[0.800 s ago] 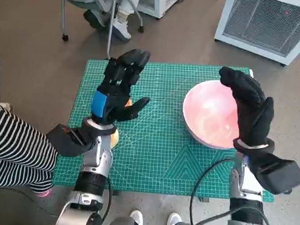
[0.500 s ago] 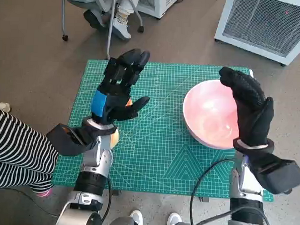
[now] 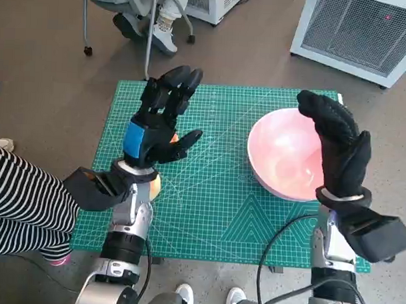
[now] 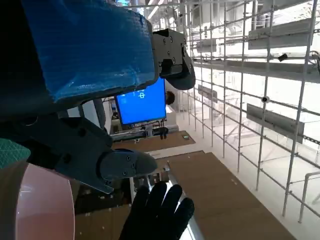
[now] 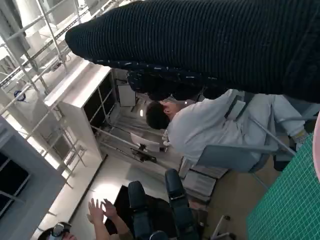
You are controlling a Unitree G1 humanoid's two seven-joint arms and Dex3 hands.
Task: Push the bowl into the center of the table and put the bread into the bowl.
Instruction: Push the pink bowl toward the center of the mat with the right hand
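Observation:
The pink bowl (image 3: 283, 155) sits on the right half of the green mat (image 3: 214, 206). My right hand (image 3: 338, 145) is raised beside the bowl's right rim, fingers bent and holding nothing. Above the mat's left half my left hand (image 3: 159, 118) is lifted, fingers spread and empty. The bread (image 3: 156, 184) shows only as a small orange-yellow patch beside my left wrist; the rest is hidden under the arm. In the left wrist view the bowl (image 4: 35, 205) and the right glove (image 4: 157, 212) show past my black fingers (image 4: 120, 165).
A person's striped trouser leg lies at the table's left edge. A chair and feet (image 3: 154, 27) stand behind the table, a white grilled unit (image 3: 367, 34) at the back right. In the right wrist view a person (image 5: 210, 130) sits on a chair.
Both hands and the bowl stay where they were. The striped trouser leg at the left has hardly moved.

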